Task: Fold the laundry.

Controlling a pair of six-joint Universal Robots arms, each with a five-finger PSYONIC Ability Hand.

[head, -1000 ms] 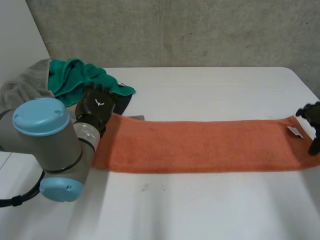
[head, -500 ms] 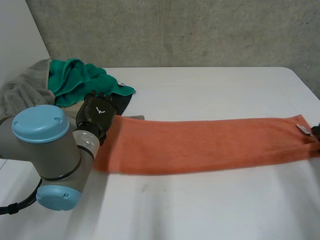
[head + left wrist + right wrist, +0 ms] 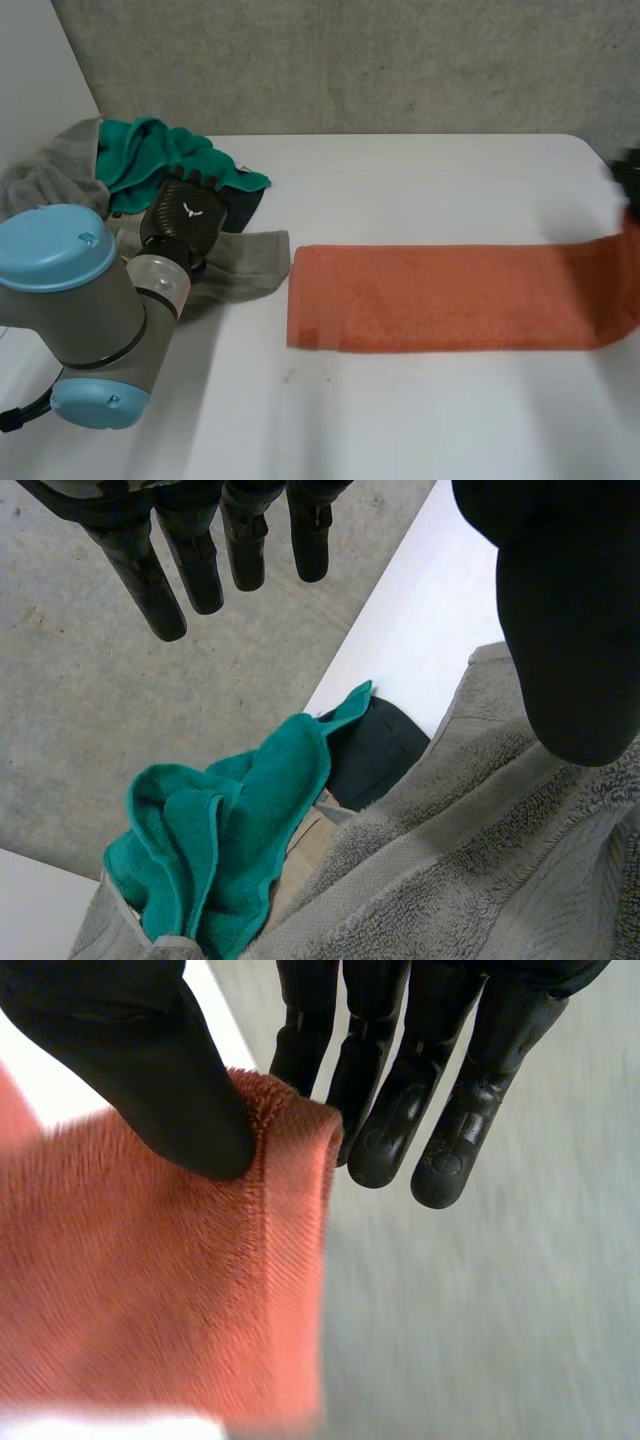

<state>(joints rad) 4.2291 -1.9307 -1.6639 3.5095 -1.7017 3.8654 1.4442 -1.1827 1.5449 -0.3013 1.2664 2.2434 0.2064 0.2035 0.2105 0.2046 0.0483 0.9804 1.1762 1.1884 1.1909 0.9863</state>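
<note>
Orange towel (image 3: 440,297): bench (image 3: 420,180), centre-right of head view, right end raised. Right wrist view: right hand (image 3: 130,1070) pinches its hem. Left wrist view: left hand (image 3: 570,630) released above grey towel (image 3: 480,860), teal cloth (image 3: 240,830).

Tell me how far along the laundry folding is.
Early. The orange towel is folded lengthwise into a long strip. In hand: the right hand pinches its end, lifted. Remaining: folding it further, then the green cloth and grey towel by the open left hand.
</note>
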